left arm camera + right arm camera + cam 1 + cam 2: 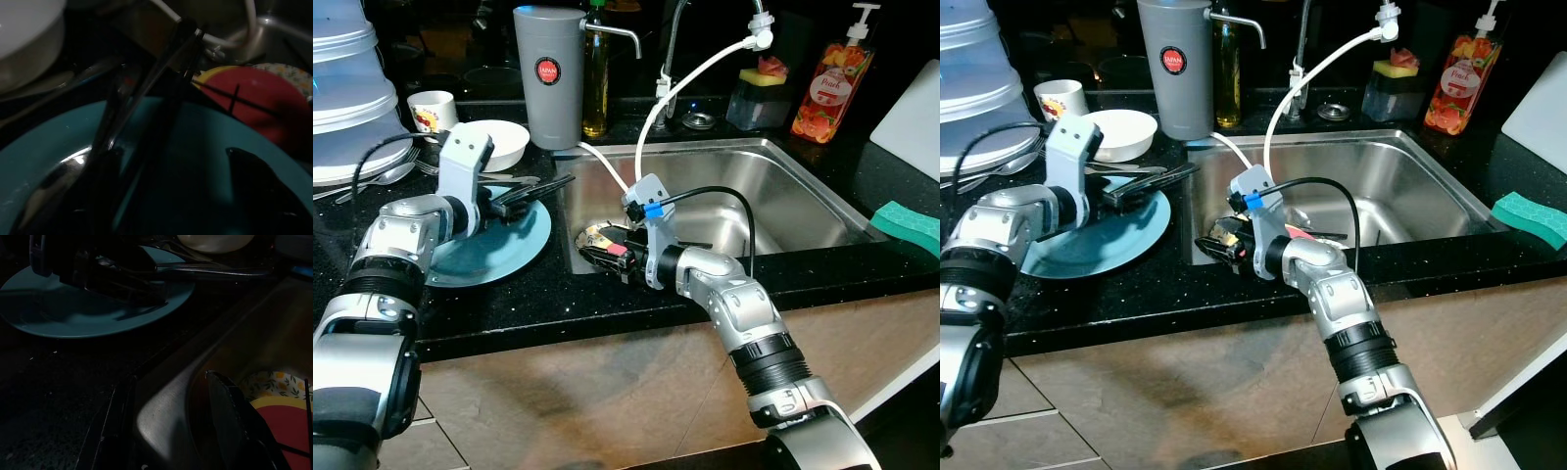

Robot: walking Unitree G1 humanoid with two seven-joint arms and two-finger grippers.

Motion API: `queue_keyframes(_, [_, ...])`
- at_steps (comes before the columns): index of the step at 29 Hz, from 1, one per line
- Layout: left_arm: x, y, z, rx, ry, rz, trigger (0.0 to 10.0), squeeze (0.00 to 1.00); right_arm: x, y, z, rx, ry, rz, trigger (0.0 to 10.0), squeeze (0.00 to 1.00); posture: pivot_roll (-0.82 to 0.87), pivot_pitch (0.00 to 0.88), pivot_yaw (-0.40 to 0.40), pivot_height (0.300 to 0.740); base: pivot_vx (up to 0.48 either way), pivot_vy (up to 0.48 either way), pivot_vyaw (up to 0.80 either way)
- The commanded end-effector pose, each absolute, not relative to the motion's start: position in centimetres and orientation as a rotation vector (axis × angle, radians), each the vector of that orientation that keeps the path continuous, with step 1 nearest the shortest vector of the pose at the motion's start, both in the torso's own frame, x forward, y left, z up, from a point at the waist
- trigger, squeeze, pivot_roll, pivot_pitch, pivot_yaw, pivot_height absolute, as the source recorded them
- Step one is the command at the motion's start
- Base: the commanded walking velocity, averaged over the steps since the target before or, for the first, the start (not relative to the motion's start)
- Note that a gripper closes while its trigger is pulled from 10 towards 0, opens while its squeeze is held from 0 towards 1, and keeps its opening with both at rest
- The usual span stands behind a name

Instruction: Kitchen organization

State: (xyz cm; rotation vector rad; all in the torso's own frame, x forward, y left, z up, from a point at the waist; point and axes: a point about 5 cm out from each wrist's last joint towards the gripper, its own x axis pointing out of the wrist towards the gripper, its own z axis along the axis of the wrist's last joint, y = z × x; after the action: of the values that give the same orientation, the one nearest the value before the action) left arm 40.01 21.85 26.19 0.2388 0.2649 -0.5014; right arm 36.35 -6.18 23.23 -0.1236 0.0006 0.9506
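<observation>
Left gripper (536, 191) is hovering over the teal plate (499, 250) on the black desk (538, 294), jaws closing on cutlery, apparently black chopsticks (63, 171). Right gripper (597, 250) is reaching into the steel sink's (783, 186) left corner beside a floral-rimmed red dish (264, 95); jaw state cannot be told. White bowl (499, 142) is sitting behind the plate.
</observation>
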Motion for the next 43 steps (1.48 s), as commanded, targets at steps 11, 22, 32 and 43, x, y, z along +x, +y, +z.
queue_keyframes(11, [39.8,23.6,26.2,0.282,0.325,-0.456,0.0,0.00,36.4,-6.3,23.5,-0.142,0.010,0.964,10.0,0.00,0.06,0.084,-0.027,0.740,0.000,0.000,0.00])
queue_keyframes(22, [40.2,23.3,29.7,0.267,0.171,-0.392,0.0,0.00,36.7,-6.4,23.8,-0.146,0.000,0.952,10.0,0.00,0.06,0.084,-0.027,0.740,0.000,0.000,0.00])
queue_keyframes(32, [38.9,19.9,33.0,-0.026,-0.048,-0.674,0.0,0.00,36.7,-6.3,24.4,-0.090,-0.026,0.944,10.0,0.00,0.06,0.091,-0.026,0.740,0.000,0.000,0.00])
queue_keyframes(43, [35.8,16.8,30.3,0.021,-0.162,-0.819,0.0,0.00,36.9,-6.8,29.0,0.434,-0.262,0.800,10.0,1.00,0.06,0.090,-0.022,0.740,0.000,0.000,0.00])
